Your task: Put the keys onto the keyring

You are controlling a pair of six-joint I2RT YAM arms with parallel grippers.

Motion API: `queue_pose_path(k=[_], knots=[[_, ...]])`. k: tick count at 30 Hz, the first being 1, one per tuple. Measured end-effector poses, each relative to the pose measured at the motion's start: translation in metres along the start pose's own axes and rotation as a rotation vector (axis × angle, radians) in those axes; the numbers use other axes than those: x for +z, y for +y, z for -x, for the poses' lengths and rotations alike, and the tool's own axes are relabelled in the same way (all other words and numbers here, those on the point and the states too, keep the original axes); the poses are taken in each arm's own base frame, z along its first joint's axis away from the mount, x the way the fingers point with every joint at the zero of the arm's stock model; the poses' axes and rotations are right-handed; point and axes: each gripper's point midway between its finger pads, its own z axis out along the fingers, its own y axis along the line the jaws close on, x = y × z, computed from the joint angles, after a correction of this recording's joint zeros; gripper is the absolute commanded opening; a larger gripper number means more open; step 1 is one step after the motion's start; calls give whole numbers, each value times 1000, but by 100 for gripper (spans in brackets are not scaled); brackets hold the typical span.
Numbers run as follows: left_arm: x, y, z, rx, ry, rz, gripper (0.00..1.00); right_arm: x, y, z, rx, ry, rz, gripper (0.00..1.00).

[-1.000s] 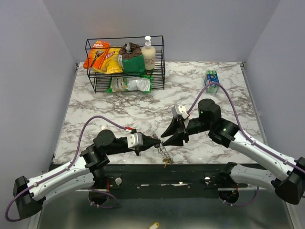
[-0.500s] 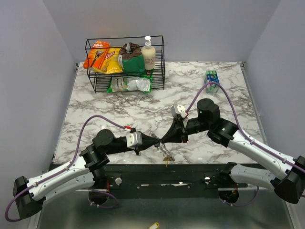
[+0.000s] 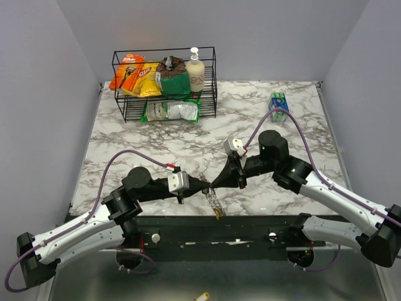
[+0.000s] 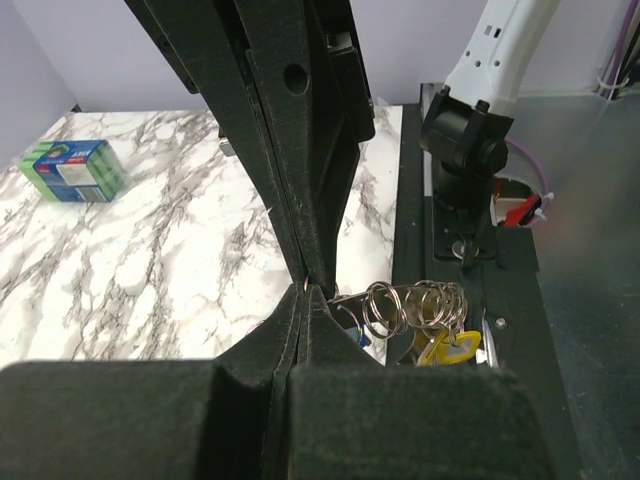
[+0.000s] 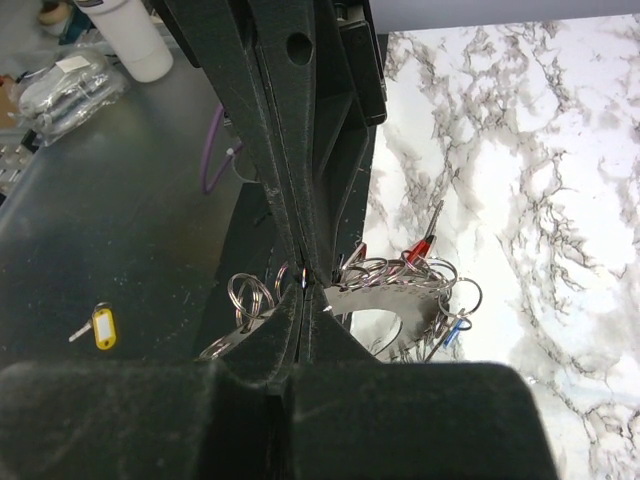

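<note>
I count two arms on my screens, so two hands: the left hand (image 3: pixel 207 187) and the right hand (image 3: pixel 218 182). One worktop (image 3: pixel 301 135) carries one black wire rack (image 3: pixel 133 108) and one blue-green box (image 3: pixel 279 101). The rack holds four bags, namely one orange bag (image 3: pixel 127 70), one yellow bag (image 3: pixel 149 80), one dark bag (image 3: pixel 174 76) and one pale green bag (image 3: pixel 170 111), plus one white bottle (image 3: pixel 195 70). The keys (image 3: pixel 215 202) form one bunch: two red heads (image 5: pixel 422 244), one blue head (image 5: pixel 455 325), one yellow head (image 4: pixel 445 350), and more small split rings (image 4: pixel 410 305) than I can count. One loose yellow tag (image 5: pixel 103 327) lies off the worktop.
</note>
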Motion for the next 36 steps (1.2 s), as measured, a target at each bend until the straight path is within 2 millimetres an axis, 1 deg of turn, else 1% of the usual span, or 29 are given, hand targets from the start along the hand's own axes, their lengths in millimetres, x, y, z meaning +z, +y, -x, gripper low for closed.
queue_pose_path(k=[2, 5, 6, 9, 11, 12, 13, 18, 24, 28, 31, 33, 36], knots=[[0, 1, 0, 0, 26, 0, 3, 0, -1, 0, -3, 0, -3, 1], [-1, 4, 1, 7, 68, 5, 15, 0, -2, 2, -7, 1, -7, 1], [-1, 5, 1, 11, 80, 8, 20, 0, -3, 2, -10, 1, -8, 1], [-4, 6, 5, 27, 98, 9, 30, 0, -3, 0, -7, 12, -8, 1], [-5, 7, 10, 42, 101, 11, 33, 0, -3, -4, 2, 26, -8, 1], [-5, 7, 12, 48, 105, 11, 38, 0, -3, -5, 8, 35, -10, 1], [-6, 8, 14, 52, 108, 11, 39, -1, -3, -6, 10, 41, -11, 1], [-7, 9, 17, 78, 156, 2, 47, -1, -6, -4, 7, 63, -13, 1], [-5, 13, 9, 94, 285, -32, 51, 1, -14, -4, 11, 110, -25, 1], [-2, 12, -5, 88, 386, -76, 50, 0, -19, -13, 32, 161, -38, 1], [-4, 10, -16, 87, 437, -106, 50, -1, -19, -20, 43, 187, -39, 1], [-5, 8, -20, 94, 455, -123, 49, -2, -18, -23, 51, 200, -38, 1], [-5, 9, -20, 105, 468, -143, 47, -4, -16, -27, 56, 213, -33, 1]])
